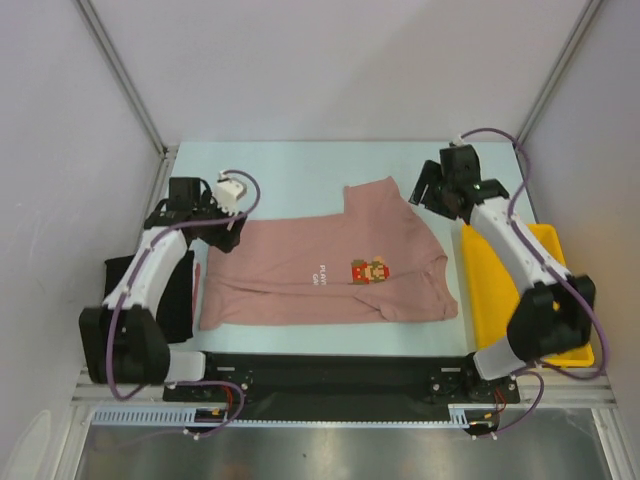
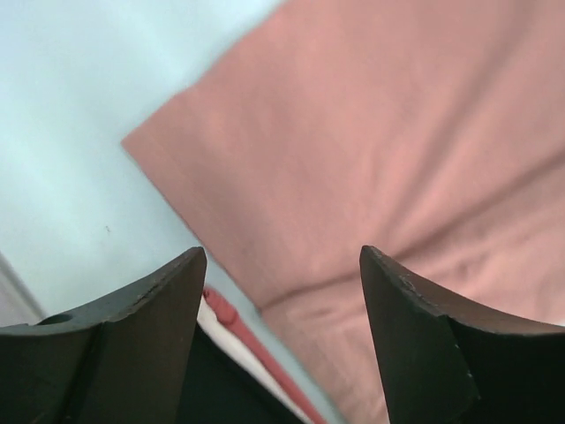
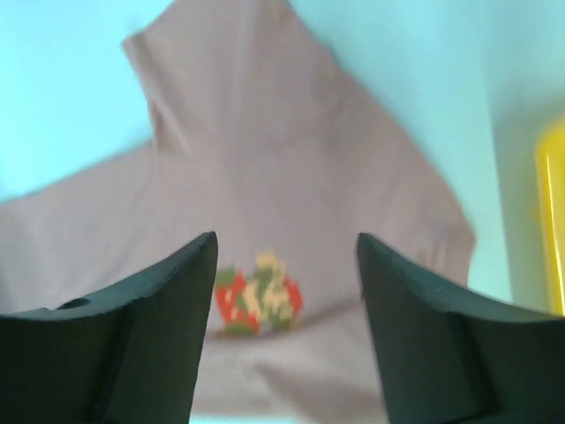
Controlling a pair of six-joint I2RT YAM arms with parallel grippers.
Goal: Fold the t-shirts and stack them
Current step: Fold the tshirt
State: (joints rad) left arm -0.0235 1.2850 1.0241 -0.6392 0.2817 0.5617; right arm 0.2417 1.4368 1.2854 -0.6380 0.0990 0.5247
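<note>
The dusty pink t-shirt (image 1: 320, 275) lies partly folded on the table middle, chest print (image 1: 368, 271) facing up, one sleeve sticking out toward the back. It also shows in the left wrist view (image 2: 371, 159) and the right wrist view (image 3: 265, 194). The black t-shirt (image 1: 178, 290) lies at the left table edge, partly under the left arm. My left gripper (image 1: 222, 235) is open and empty above the pink shirt's back-left corner. My right gripper (image 1: 425, 190) is open and empty, held above the table just beyond the shirt's back sleeve.
A yellow plastic tray (image 1: 490, 290) stands at the right edge, under the right arm; its edge shows in the right wrist view (image 3: 552, 221). White enclosure walls and metal posts ring the table. Bare light blue table (image 1: 290, 170) lies behind the shirt.
</note>
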